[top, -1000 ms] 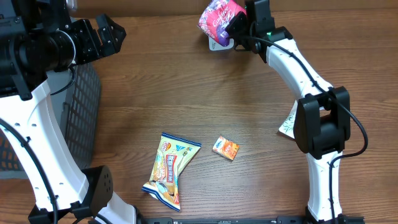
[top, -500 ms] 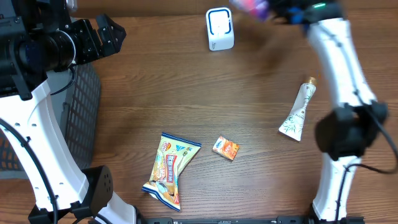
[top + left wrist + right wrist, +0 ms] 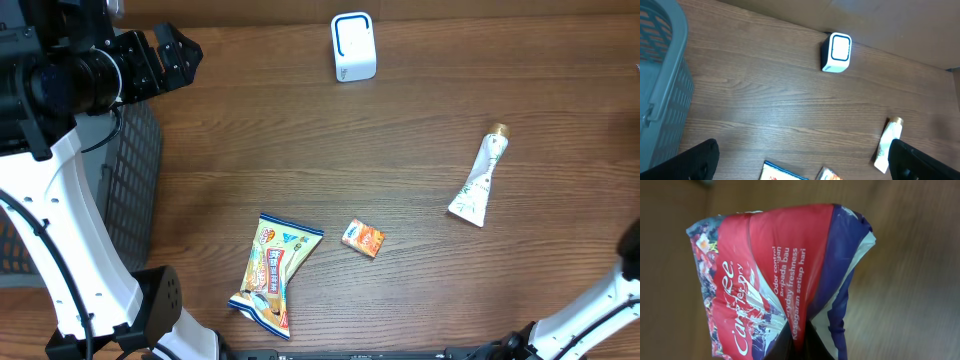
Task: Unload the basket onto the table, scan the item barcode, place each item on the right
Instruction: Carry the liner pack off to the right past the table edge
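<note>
1. Right wrist view: the right fingers (image 3: 785, 347) clamp one crumpled end of the red-and-purple packet (image 3: 780, 275), held over a blurred brown surface.
2. Left fingers (image 3: 695, 160) stand spread wide, holding nothing, near the basket (image 3: 660, 70).
3. On the counter (image 3: 300, 150): white scanner (image 3: 353, 46) at the far edge, tube (image 3: 480, 180), snack bag (image 3: 275, 272), and orange box (image 3: 363, 238) just beside the bag.

The left arm (image 3: 80, 230) has white shells, black joints and a thin black cable; its tool (image 3: 180, 58) is black. The right arm (image 3: 600, 300) shows a white link and black joint.
</note>
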Robot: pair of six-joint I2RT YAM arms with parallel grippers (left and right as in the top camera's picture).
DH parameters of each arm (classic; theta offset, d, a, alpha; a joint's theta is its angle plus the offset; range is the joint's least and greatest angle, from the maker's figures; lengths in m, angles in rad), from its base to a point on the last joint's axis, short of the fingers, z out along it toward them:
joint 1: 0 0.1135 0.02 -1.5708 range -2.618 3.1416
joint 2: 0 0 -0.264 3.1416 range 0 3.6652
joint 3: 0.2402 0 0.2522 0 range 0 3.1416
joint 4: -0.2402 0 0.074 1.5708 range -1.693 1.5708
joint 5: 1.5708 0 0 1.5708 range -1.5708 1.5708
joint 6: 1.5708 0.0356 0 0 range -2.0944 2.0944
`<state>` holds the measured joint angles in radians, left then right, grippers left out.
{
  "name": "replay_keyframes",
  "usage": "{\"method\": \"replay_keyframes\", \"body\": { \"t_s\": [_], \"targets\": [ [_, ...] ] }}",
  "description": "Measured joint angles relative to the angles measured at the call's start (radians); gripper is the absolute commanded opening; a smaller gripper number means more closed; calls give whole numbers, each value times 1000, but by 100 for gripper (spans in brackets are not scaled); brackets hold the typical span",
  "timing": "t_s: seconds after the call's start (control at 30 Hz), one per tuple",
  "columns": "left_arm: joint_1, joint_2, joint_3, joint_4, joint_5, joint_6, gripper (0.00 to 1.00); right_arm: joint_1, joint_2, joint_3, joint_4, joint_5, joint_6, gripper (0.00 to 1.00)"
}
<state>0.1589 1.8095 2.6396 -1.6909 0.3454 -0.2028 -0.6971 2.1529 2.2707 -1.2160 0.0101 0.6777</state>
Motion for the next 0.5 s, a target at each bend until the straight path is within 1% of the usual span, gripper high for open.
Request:
{"method": "replay_keyframes", "body": {
  "t_s": [0.07,0.2,0.23,0.27,0.3,0.33,0.37,0.4,0.43,0.5],
  "targets": [
    [0,0,0,0,0,0,100,-60,21,-59,67,7,-42,4],
    [0,0,0,0,0,0,100,-126,82,-137,154,13,-130,4],
    [0,0,0,0,0,0,100,-135,102,-143,165,15,-148,15],
    [0,0,0,0,0,0,100,-141,121,-151,178,16,-163,35],
    [0,0,0,0,0,0,100,-147,132,-153,182,15,-177,48],
    [0,0,0,0,0,0,100,-148,142,-153,186,16,-180,70],
    [0,0,0,0,0,0,100,-151,146,-153,187,16,-182,85],
    [0,0,0,0,0,0,100,-153,147,-153,184,16,-187,93],
    [0,0,0,0,0,0,100,-154,147,-153,179,16,-191,97],
    [0,0,0,0,0,0,100,-154,146,-148,146,14,-201,100]
  ]
}}
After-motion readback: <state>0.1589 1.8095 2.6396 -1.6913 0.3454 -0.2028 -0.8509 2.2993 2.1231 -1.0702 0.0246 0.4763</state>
